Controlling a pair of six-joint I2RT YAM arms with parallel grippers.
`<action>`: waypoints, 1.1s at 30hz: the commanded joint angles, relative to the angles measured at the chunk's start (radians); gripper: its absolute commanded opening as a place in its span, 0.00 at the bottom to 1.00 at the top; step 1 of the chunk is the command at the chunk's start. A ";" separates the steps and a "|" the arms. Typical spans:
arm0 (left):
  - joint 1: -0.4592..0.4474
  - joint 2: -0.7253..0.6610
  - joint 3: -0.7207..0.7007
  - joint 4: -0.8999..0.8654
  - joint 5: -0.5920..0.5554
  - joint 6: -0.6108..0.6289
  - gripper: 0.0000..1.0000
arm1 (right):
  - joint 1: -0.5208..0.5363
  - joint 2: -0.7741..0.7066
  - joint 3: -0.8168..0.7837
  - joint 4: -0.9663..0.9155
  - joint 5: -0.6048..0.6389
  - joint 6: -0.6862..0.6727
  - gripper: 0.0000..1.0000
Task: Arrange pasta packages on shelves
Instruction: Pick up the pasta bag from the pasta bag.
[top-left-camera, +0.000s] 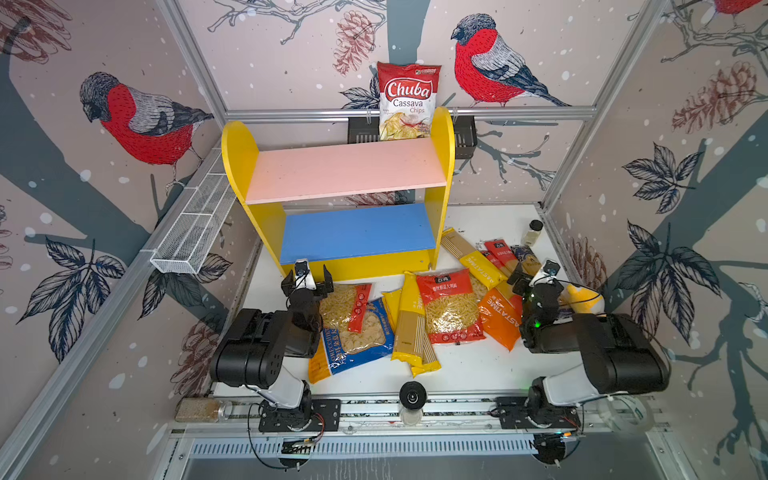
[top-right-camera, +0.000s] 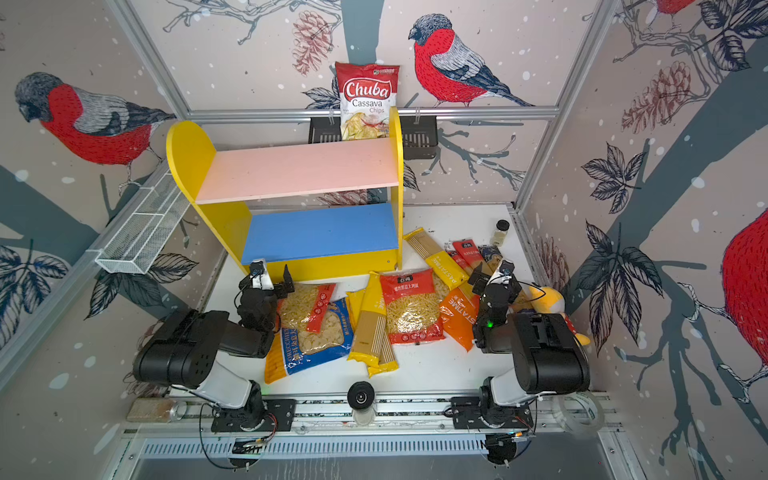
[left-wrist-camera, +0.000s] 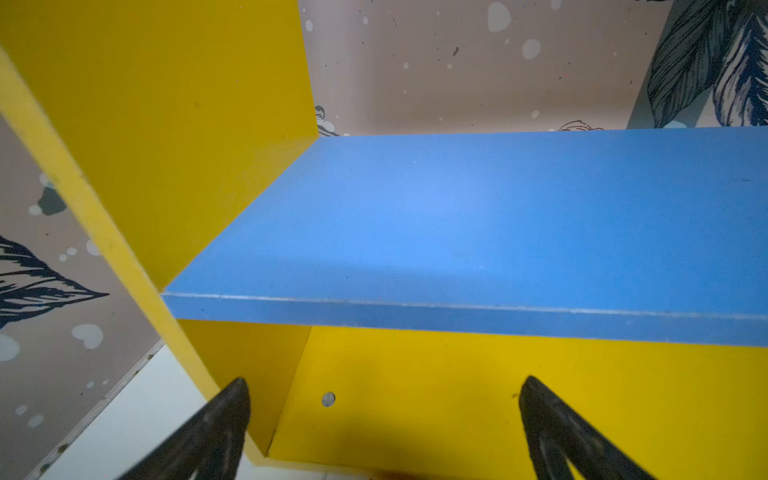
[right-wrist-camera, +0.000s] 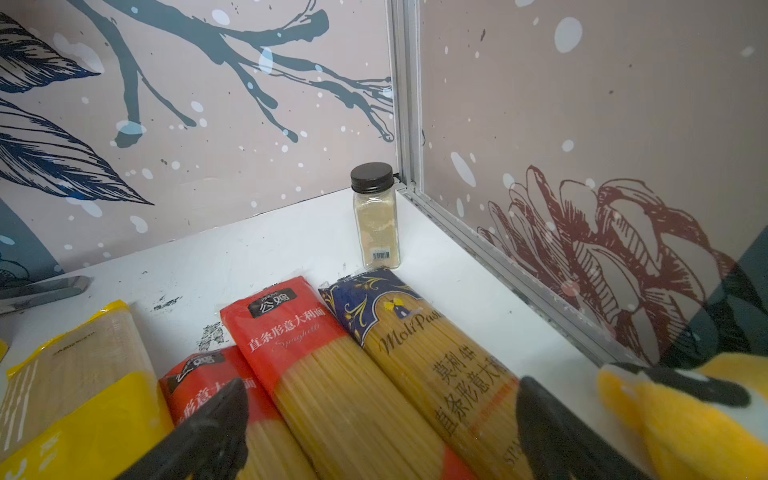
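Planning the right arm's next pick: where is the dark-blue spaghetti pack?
In the right wrist view the dark-blue spaghetti pack lies flat at the table's far right, beside a red spaghetti pack, just short of the spice jar.

Shelves (top-left-camera: 239, 153) yellow, pink and blue, chips bag (top-left-camera: 408, 99) red and white, walls (top-left-camera: 291, 75) with red birds

Pretty sure this is a robot lab test cell, not a real shop: aluminium frame (top-left-camera: 519, 112) holding bird-print wall panels (top-left-camera: 291, 62), arm bases (top-left-camera: 299, 415) bolted to a rail (top-left-camera: 457, 405) at 6 o'clock.
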 joint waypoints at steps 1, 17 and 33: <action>0.005 -0.002 -0.002 0.024 0.015 0.009 0.99 | 0.001 0.001 0.003 0.012 0.005 -0.010 1.00; 0.034 -0.008 0.016 -0.014 0.077 -0.004 0.99 | 0.003 0.002 0.003 0.012 0.006 -0.012 1.00; 0.034 -0.008 0.017 -0.016 0.077 -0.006 0.99 | 0.003 0.002 0.003 0.012 0.006 -0.011 1.00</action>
